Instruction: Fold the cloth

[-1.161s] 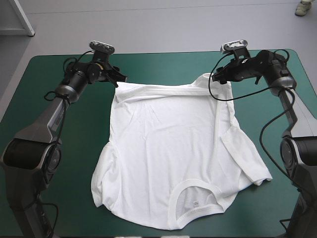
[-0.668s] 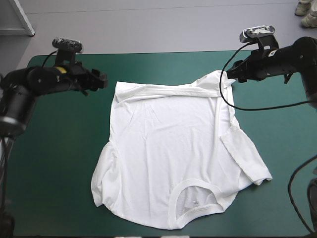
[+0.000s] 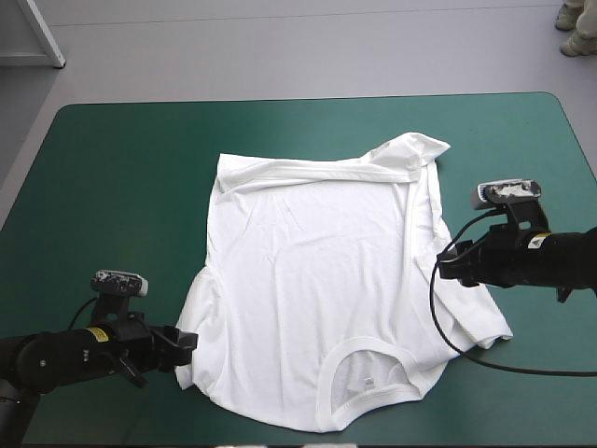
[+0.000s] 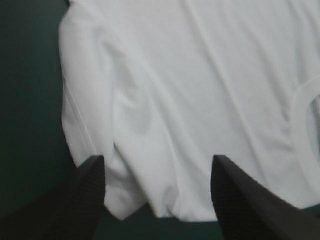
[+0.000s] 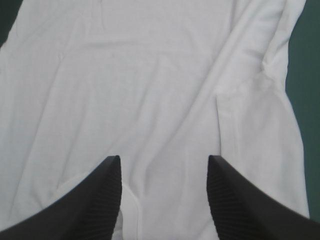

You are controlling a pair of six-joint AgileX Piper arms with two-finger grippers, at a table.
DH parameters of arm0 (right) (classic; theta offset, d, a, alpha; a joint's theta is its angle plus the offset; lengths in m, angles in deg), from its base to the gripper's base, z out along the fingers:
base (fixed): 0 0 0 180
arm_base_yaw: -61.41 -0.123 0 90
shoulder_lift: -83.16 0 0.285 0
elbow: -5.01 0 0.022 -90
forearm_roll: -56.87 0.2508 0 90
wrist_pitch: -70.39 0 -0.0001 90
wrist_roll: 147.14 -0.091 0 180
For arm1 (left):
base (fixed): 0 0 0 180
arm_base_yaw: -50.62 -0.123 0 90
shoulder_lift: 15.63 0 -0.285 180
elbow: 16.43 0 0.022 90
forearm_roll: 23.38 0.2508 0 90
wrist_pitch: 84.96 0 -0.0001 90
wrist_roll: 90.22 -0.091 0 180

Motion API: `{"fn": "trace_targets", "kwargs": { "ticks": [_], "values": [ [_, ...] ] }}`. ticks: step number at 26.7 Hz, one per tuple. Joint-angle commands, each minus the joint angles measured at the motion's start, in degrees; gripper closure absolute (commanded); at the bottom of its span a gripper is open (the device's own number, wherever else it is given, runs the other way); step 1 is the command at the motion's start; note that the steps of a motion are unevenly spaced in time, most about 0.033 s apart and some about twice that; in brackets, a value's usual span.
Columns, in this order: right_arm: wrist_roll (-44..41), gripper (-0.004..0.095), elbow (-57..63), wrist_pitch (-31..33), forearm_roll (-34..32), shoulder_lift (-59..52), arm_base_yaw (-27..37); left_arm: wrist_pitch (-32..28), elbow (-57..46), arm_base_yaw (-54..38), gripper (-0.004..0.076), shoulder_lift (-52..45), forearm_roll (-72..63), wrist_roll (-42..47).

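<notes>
- The left pincer (image 4: pixel 157 159) is spread wide, its two black fingers (image 4: pixel 82 200) well apart.
- The white T-shirt (image 4: pixel 200 85) lies flat ahead of it, with a rounded, doubled edge reaching between the fingers.
- A curved neckband (image 4: pixel 295 125) shows beyond one finger.
- The table's teal-green cover (image 4: pixel 27 100) lies bare beside the shirt.

The left arm (image 3: pixel 56 355) lies low, and the left pincer (image 3: pixel 185 347) points across toward the right arm (image 3: pixel 546 257), its black fingers (image 4: pixel 82 200) standing wide apart. The right arm reaches inward from the opposite side; the right pincer (image 3: pixel 448 265) aims leftward, fingers equally parted.
</notes>
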Motion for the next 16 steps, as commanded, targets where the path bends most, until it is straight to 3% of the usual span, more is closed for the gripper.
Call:
{"fn": "trace_targets", "kwargs": {
  "ticks": [1,10,16],
  "values": [
    [0.2,0.0422,3.6,-3.1,1.2,-1.5,0.4,-2.9,-4.1,0.2,0.0276,2.1,-2.1,0.1],
    [-1.7,0.0422,7.0,-5.1,-5.5,-1.5,0.4,-7.0,-6.1,0.6,0.0276,13.7,-3.5,-3.9],
    [-3.8,0.0423,7.1,-4.5,-9.6,-1.5,0.4,-10.6,-6.1,7.0,0.0281,21.9,-3.3,-4.6]
  ]
}}
